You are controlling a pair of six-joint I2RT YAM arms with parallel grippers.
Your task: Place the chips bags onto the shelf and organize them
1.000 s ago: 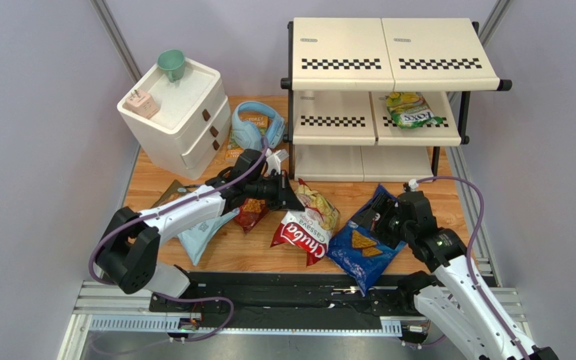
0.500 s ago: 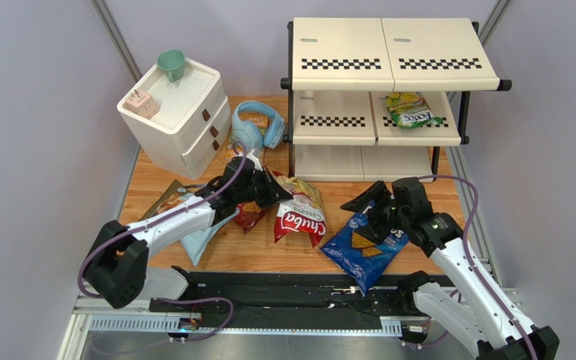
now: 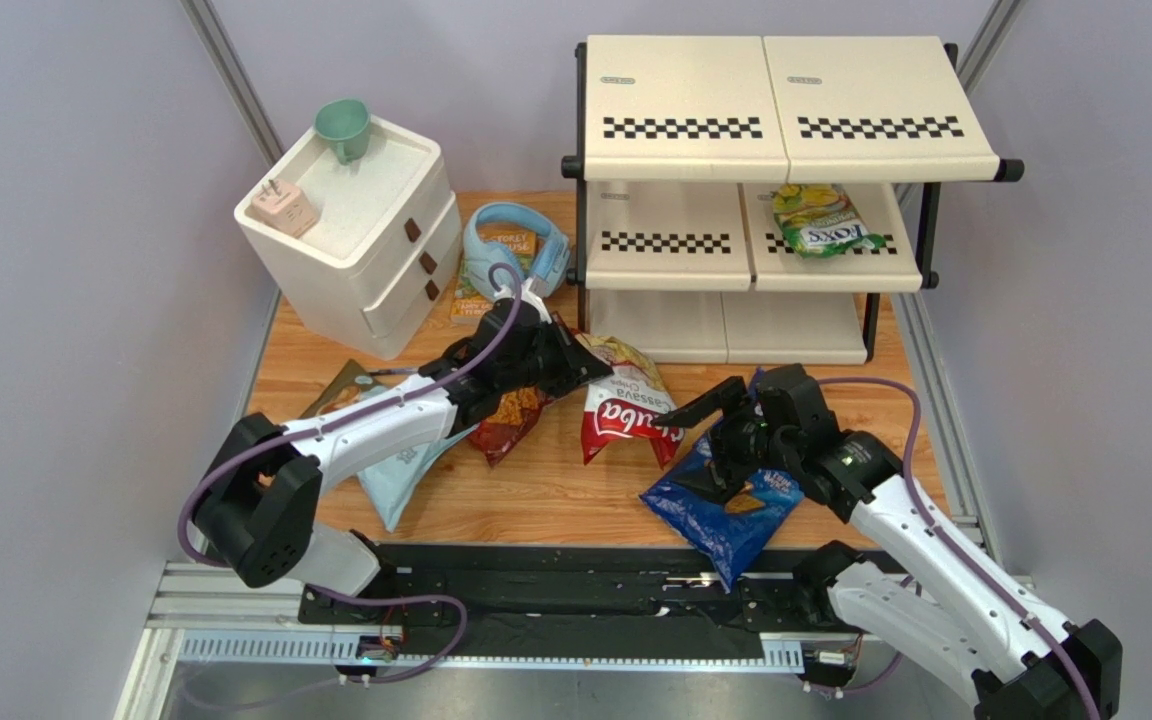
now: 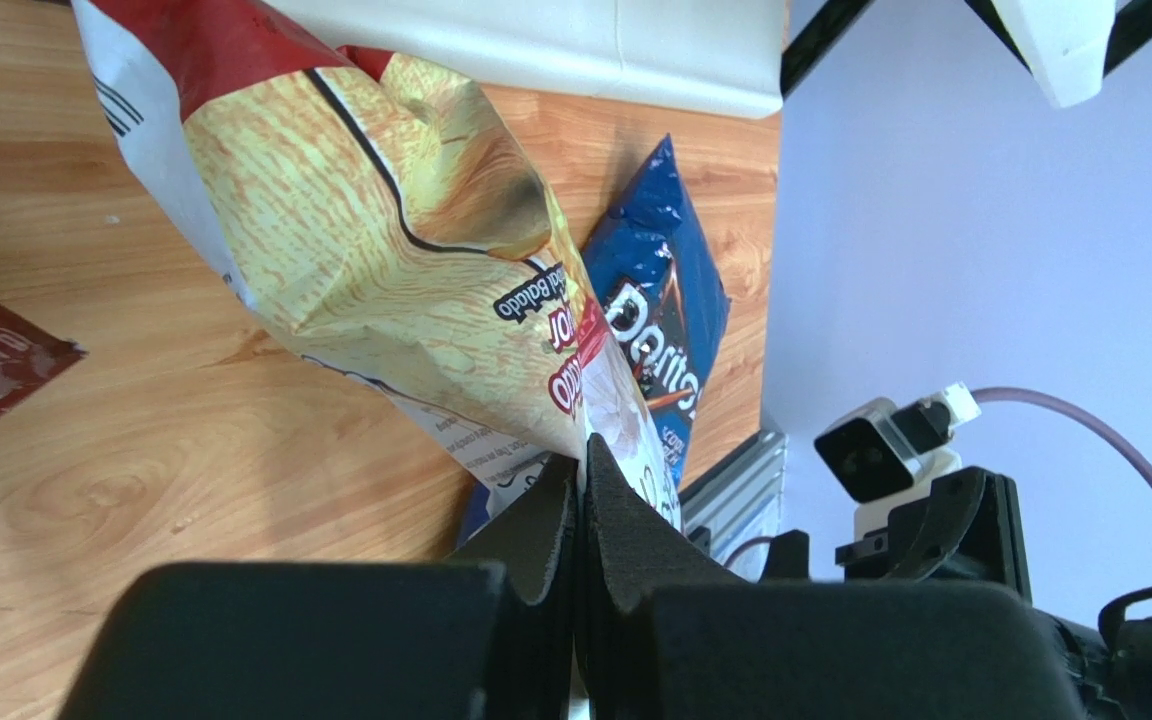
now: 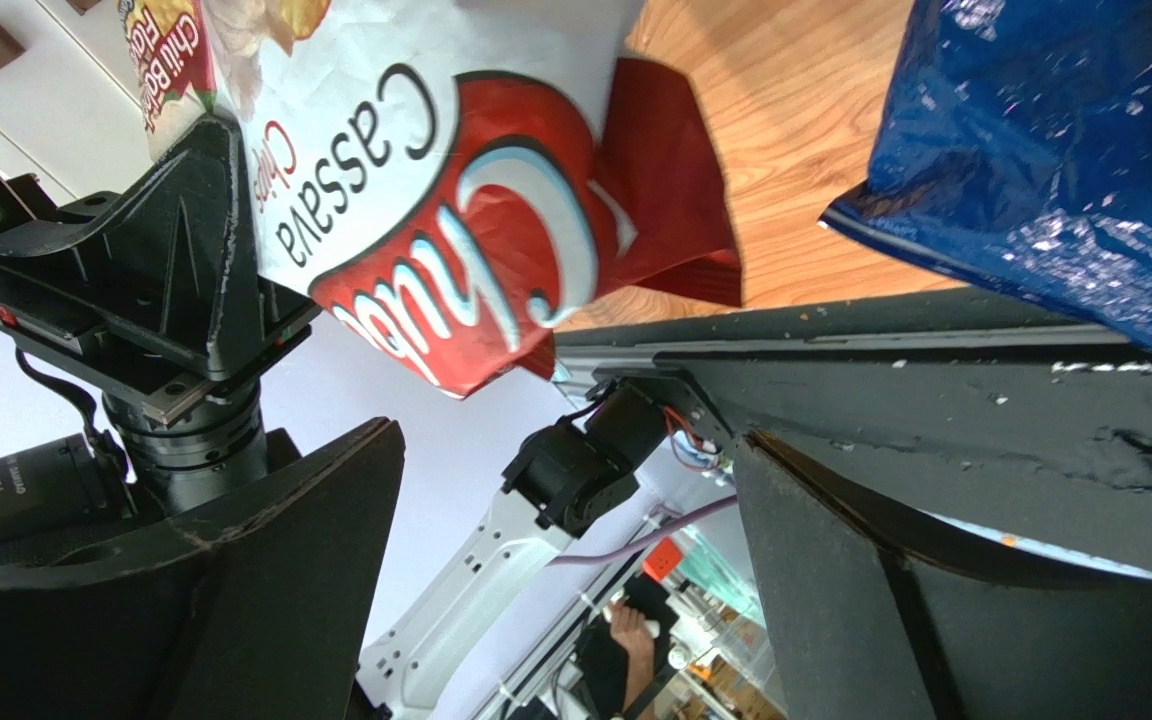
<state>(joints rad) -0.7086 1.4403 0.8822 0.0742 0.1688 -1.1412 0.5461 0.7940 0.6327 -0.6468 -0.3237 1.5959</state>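
Top view: the left gripper [image 3: 579, 365] pinches the top corner of the white-and-red crinkly foil cassava chips bag [image 3: 630, 413]. The bag hangs just in front of the lowest board of the cream three-tier shelf with checker strips [image 3: 778, 150]. Its long axis runs far to near, red end toward the arm bases. The step looks like carrying this bag to the shelf; next it needs lifting and levelling onto a board. The right gripper [image 3: 705, 446] hovers spread above the blue foil Doritos bag [image 3: 710, 525].

Left wrist view: the black pads [image 4: 627, 548] press together on the bag's edge.

Right wrist view: the fingers [image 5: 267, 600] stand wide apart, holding nothing.
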